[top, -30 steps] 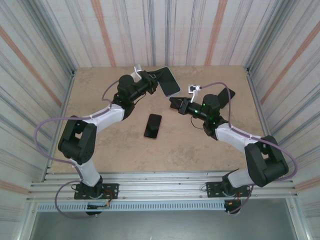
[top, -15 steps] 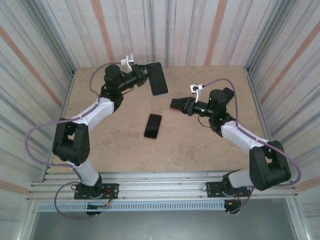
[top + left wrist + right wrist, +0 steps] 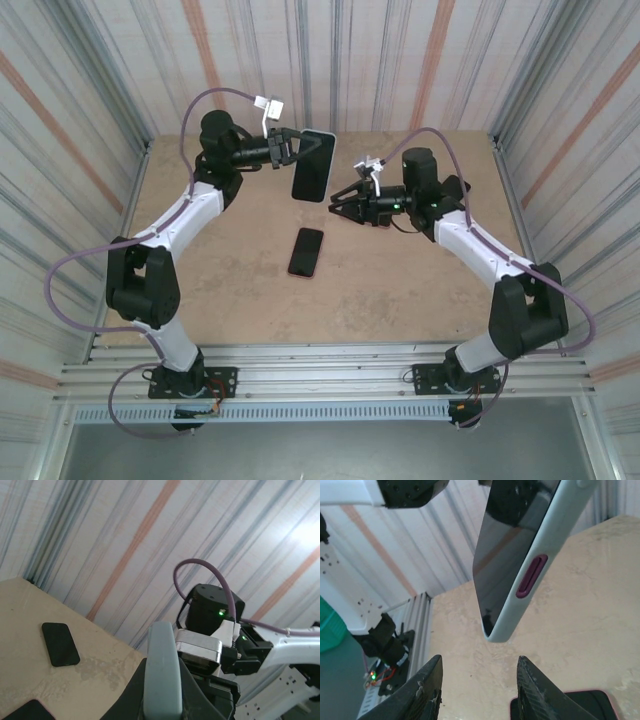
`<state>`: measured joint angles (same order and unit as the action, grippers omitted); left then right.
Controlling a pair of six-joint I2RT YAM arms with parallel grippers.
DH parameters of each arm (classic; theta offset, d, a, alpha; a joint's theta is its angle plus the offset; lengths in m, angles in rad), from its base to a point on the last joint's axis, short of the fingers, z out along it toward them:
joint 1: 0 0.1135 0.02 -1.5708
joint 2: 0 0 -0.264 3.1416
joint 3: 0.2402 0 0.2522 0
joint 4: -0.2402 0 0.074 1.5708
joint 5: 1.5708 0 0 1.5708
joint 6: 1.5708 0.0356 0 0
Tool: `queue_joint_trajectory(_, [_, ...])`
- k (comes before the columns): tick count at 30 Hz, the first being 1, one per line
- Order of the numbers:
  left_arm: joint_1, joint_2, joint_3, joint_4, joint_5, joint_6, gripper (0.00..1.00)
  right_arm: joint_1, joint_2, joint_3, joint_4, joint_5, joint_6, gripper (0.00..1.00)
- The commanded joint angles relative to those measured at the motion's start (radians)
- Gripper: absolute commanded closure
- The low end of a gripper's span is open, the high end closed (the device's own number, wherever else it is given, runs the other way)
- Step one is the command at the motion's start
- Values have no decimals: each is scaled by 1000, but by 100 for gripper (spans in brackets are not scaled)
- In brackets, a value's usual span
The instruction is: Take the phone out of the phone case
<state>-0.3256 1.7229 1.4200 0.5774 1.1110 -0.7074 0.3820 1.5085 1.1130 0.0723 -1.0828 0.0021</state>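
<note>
1. Left hand [image 3: 287,149] is pinched shut on one end of the phone case [image 3: 313,166] and holds it aloft over the far part of the counter [image 3: 220,290]. The phone [image 3: 502,550] is seated in the case, dark screen showing.
2. Right hand [image 3: 477,692] has its fingers spread with nothing between them. It sits near the case's lower end but apart from it.
3. Risk: the case is gripped at one end only. A push from the right hand could lever it out of the pinch.
4. Risk: if the phone pops free before the right hand closes on it, it falls. A second phone [image 3: 307,251] lies on the counter roughly beneath and could be struck.
5. Room: there is open air between the hands. The striped wall [image 3: 400,70] stands close behind the left hand, so retreat that way looks limited.
</note>
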Motion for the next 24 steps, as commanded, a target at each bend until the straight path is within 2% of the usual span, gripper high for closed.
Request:
queue_joint_trajectory(1, [-9,-7,19,79,59,32,100,21,45,67,-116,-53,-115,59])
queue_joint_trajectory(6, [-20,7,6,145,58,-22,100,51,54,86,-102,-72,-134,63])
queue_joint_trajectory(11, [-29,9,12,181,58,-73,100,52,60,98,-126,-104,-170,76])
queue_joint_trajectory(17, [-39,-14,-2,165,55,-76,100,58,53,104,-84,-109,-144,79])
queue_joint_trajectory(21, [-39,-36,-20,148,49,-70,100,58,56,115,-80,-127,-149,86])
queue_joint_trajectory(24, [-47,-41,-24,134,46,-63,100,60,58,112,-50,-135,-129,86])
